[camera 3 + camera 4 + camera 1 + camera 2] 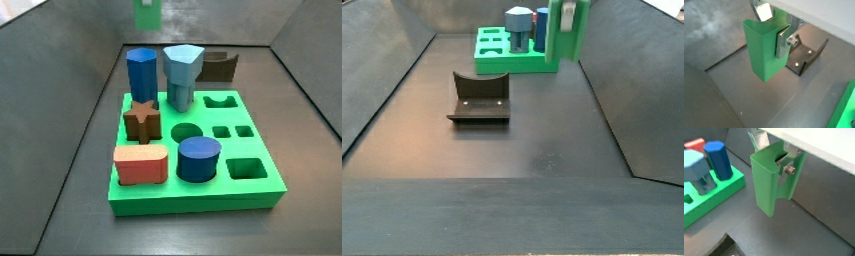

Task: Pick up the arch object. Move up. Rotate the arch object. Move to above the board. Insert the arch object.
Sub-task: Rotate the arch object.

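Gripper: the silver two-finger gripper (pixel 776 31) hangs high over the dark floor, clamped on the tall green notched arch object (pixel 762 50), one plate finger (pixel 789 168) seated in the groove.
Arch object: lifted clear, hanging long-end down in both wrist views; in a side view it shows as a green slab (pixel 568 30) up near the back wall, beside the board.
Board: the bright green flat slab with shaped holes (pixel 267 187) sits well apart from the dark L-shaped fixture (pixel 478 98) on the floor.
Already seated: blue hexagonal peg (pixel 142 72), grey-blue peg (pixel 182 72), brown star peg (pixel 143 121), red block (pixel 139 165), round blue peg (pixel 198 158).
Step in hand: looks like lowering the piece to the floor beside the board.
How to do it well: keep the piece clear of the board, hold the grip firm, and let the lower end meet the floor before opening.
Clear: which hole fits the arch; the one with the curved notch.
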Available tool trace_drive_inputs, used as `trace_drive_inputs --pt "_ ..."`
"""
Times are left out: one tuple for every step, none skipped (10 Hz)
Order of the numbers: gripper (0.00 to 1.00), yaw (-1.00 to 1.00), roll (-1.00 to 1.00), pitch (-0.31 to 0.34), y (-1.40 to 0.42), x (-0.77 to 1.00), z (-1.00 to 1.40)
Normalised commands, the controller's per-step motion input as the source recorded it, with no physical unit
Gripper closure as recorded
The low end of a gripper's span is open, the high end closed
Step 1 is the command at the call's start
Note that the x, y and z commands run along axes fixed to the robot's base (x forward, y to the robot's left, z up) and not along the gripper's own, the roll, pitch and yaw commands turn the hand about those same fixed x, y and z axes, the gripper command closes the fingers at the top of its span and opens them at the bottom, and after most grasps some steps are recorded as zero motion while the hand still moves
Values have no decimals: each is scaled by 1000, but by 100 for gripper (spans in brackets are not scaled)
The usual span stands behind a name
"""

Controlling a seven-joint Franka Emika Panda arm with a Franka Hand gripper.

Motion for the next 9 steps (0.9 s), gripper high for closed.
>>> trace_drive_inputs --pt "100 -46 -192 -68 15 11 -1000" --pt "100 -45 -182 -69 20 11 -1000" --pt "100 -44 -174 -70 24 13 -1000" --pt "100 -42 -165 -65 31 14 -1000" --pt "100 -42 -160 -65 35 15 -1000" --pt "100 -42 -149 -68 42 12 -1000" --pt "100 -43 -141 -71 42 10 -868" --pt "100 -44 -131 -70 39 8 -647" --pt "100 -42 -126 -70 36 11 -536"
